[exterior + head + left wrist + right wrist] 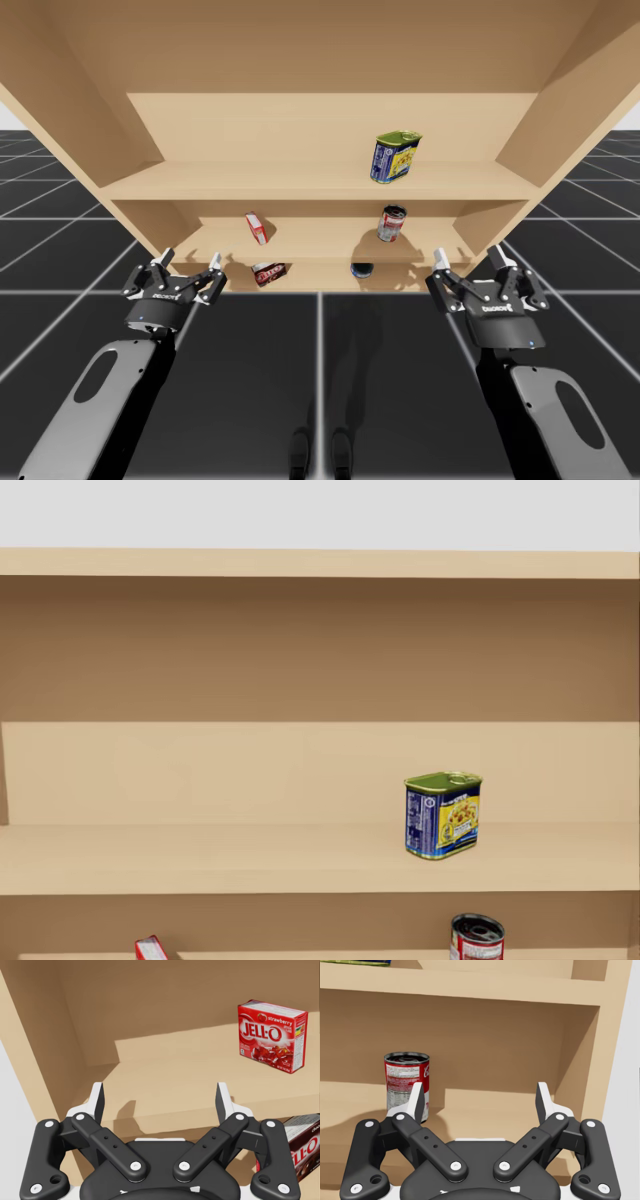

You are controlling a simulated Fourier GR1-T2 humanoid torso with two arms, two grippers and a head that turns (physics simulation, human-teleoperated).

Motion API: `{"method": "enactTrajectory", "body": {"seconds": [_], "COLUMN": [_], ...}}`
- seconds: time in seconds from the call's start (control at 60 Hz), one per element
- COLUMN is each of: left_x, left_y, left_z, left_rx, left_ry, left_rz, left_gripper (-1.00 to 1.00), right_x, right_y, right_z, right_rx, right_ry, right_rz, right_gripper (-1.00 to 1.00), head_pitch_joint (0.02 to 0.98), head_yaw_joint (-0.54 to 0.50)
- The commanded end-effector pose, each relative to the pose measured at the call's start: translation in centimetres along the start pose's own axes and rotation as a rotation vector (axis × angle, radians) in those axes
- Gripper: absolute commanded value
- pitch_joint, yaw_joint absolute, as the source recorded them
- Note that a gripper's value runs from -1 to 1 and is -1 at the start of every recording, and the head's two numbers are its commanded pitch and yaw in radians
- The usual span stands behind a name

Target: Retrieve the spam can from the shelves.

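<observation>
The square can (pixel 395 157) sits on the upper shelf (pixel 250 180), toward its right end. On the middle shelf (pixel 320 250) a small box (pixel 257 228) stands left of the middle, and a round can (pixel 391 223) stands right, under the square can. On the bottom shelf (pixel 315 277) a second box (pixel 268 272) and a short can (pixel 362 269) sit at the front edge, box left, can right.

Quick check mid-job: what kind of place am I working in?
Likely a simulated pantry-style test scene: open wooden shelves holding a few groceries, such as a blue rectangular can and a red box, over a dark grid floor.
</observation>
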Motion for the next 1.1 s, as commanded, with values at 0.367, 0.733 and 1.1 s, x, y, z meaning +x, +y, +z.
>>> {"method": "enactTrajectory", "body": {"seconds": [0.367,0.733,1.1], "left_x": [0.0,-0.1,-0.1], "left_y": [0.0,-0.1,0.1], "left_z": [0.0,0.0,0.0], "left_rx": [0.001,-0.003,0.0], "left_ry": [0.0,0.003,0.008], "left_rz": [-0.007,-0.014,-0.009], "left_gripper": [-1.0,-1.0,-1.0], "right_x": [-0.6,-0.7,5.0], "right_y": [-0.2,-0.5,0.8], "right_z": [-0.3,-0.3,0.9], "right_rx": [0.03,0.023,0.096], "right_ry": [0.047,0.046,0.019], "right_rz": [-0.019,-0.018,-0.07], "right_gripper": [-1.0,-1.0,-1.0], "head_pitch_joint": [0.182,0.259,0.275], "head_yaw_joint": [-0.06,-0.22,-0.2]}}
